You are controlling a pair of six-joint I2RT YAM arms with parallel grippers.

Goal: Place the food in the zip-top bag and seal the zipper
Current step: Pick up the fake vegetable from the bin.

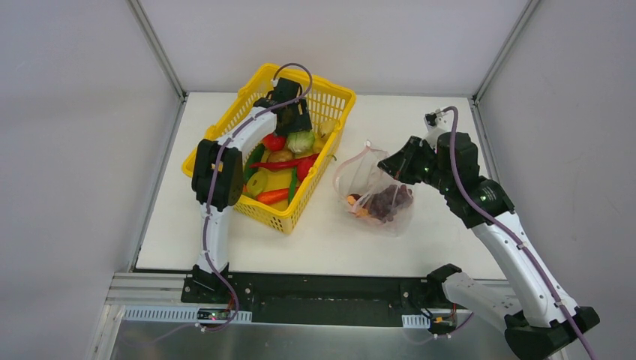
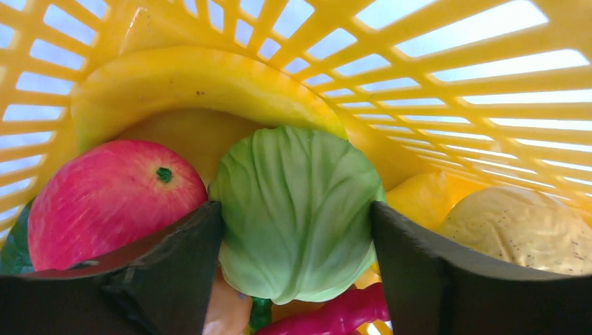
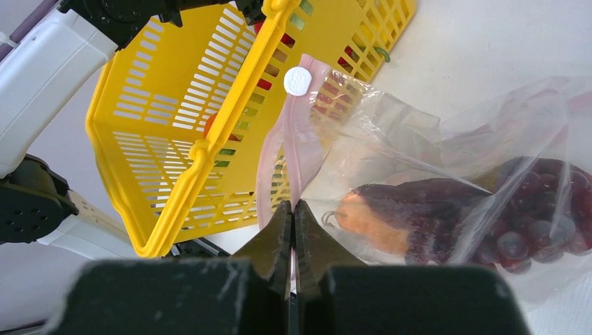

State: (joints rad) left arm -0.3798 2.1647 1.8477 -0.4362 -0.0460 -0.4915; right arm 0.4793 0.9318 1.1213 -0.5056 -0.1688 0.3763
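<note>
Fingertips of the left pincer (image 2: 296, 220) are lost from the top view, sunk among the food in the yellow basket (image 1: 330, 90). Only its own wrist camera shows them, spread wide on either side of the green cabbage (image 2: 297, 174) and right at its flanks. Whether they touch it cannot be told. A red apple (image 2: 105, 202) crowds the left finger and a pale speckled piece (image 2: 516, 230) the right, while a long yellow piece (image 2: 202, 84) curves behind. Everything lower down is cut off.

The zip-top bag (image 1: 375, 196) lies on the tabletop (image 1: 330, 240) just right of the basket, its mouth raised. The right pincer (image 3: 293, 209) is closed on the bag's pink zipper (image 3: 300, 150), and the pinched part is hidden between the fingers. Through the crumpled plastic, purple grapes (image 3: 537, 216) and an orange-rimmed dark slice (image 3: 391, 216) show; anything else inside blurs. From above, the left arm (image 1: 240, 135) covers part of the basket.
</note>
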